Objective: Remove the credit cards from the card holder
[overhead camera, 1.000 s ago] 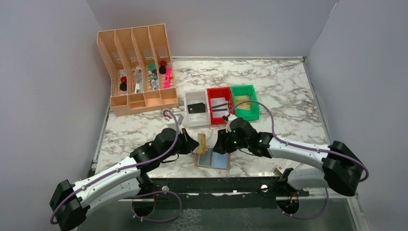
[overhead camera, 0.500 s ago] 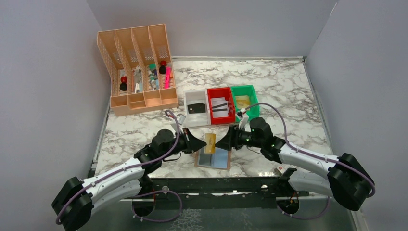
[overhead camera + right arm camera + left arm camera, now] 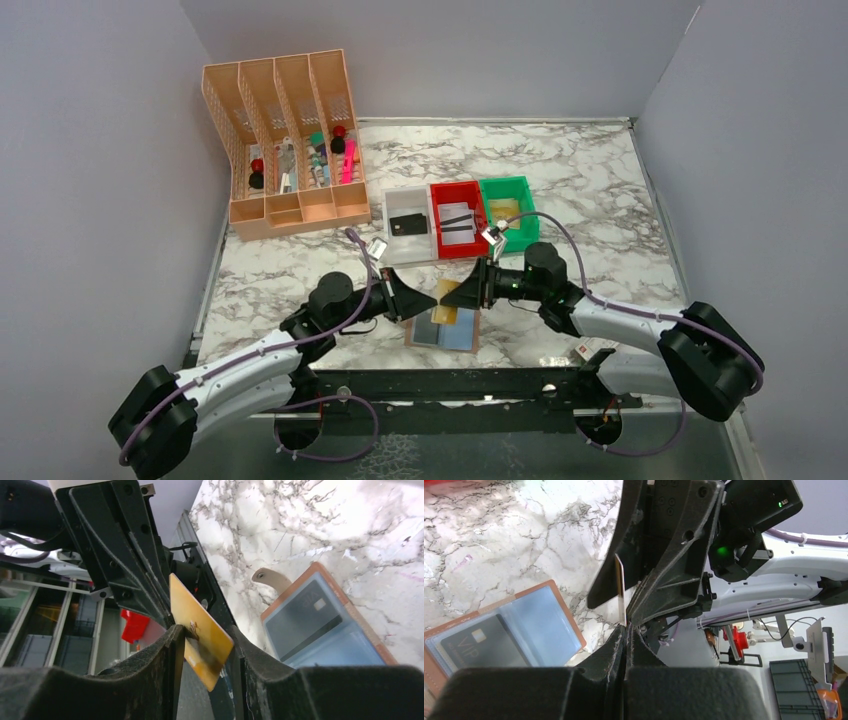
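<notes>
The brown card holder (image 3: 462, 338) lies open on the marble near the front edge, pale blue inside (image 3: 539, 620) (image 3: 320, 625). A dark credit card (image 3: 474, 642) sits in one of its pockets. My left gripper (image 3: 432, 297) (image 3: 626, 630) is shut on the left edge of a gold credit card (image 3: 446, 312) (image 3: 620, 590) (image 3: 200, 630), held out sideways above the holder. My right gripper (image 3: 450, 293) (image 3: 205, 635) faces it. Its jaws stand apart with the gold card between them. The card rests against one pad and there is a gap on the other side.
White (image 3: 392, 222), red (image 3: 436, 215) and green (image 3: 527, 205) bins stand in a row behind the grippers, with cards inside. An orange file organizer (image 3: 285, 150) fills the back left corner. Grey walls close in both sides and the back.
The left gripper lifted the gold card rightward above the holder. The right gripper left the holder, swung round to face it and brought its jaws around the card.
</notes>
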Controlling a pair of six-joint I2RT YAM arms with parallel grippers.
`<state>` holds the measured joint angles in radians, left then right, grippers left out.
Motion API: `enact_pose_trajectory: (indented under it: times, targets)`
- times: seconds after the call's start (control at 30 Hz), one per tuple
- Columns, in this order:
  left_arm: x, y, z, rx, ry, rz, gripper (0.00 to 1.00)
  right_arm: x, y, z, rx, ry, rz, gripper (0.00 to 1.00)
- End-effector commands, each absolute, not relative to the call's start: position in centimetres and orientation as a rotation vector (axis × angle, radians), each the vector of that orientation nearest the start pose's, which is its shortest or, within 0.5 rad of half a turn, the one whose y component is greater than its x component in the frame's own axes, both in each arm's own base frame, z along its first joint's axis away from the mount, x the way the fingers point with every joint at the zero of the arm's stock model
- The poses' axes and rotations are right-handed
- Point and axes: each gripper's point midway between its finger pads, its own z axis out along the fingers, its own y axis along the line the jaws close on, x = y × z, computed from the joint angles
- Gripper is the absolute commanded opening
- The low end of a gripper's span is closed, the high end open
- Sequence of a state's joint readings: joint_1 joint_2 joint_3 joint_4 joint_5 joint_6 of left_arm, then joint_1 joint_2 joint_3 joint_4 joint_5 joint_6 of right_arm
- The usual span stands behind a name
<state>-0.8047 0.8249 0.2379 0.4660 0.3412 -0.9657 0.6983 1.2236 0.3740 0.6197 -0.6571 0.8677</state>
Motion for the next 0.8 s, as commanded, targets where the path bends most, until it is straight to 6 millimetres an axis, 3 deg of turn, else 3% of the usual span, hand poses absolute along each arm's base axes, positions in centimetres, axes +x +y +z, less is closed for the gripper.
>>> enact_pose_trajectory:
  times: [0.0, 0.27, 0.5, 0.67, 0.77]
  targets:
    - [14.0, -27.8, 18.6, 0.153, 1.878, -1.602, 0.00, 14.8, 30.7, 16.2, -0.424, 1.988, 1.734, 0.39]
    - [14.2, -27.1, 18.8, 0.102, 1.848, -1.597, 0.00, 13.7, 29.9, 16.7, -0.456, 1.954, 1.767, 0.40]
    - [14.0, -27.2, 18.8, 0.116, 1.857, -1.610, 0.00, 13.2, 29.7, 18.1, -0.486, 1.869, 1.821, 0.24]
    - [13.8, -27.4, 18.6, 0.135, 1.870, -1.616, 0.00, 13.6, 29.5, 18.4, -0.463, 1.853, 1.811, 0.21]
    - [13.8, -27.4, 18.4, 0.134, 1.875, -1.615, 0.00, 13.7, 29.5, 18.3, -0.458, 1.850, 1.807, 0.14]
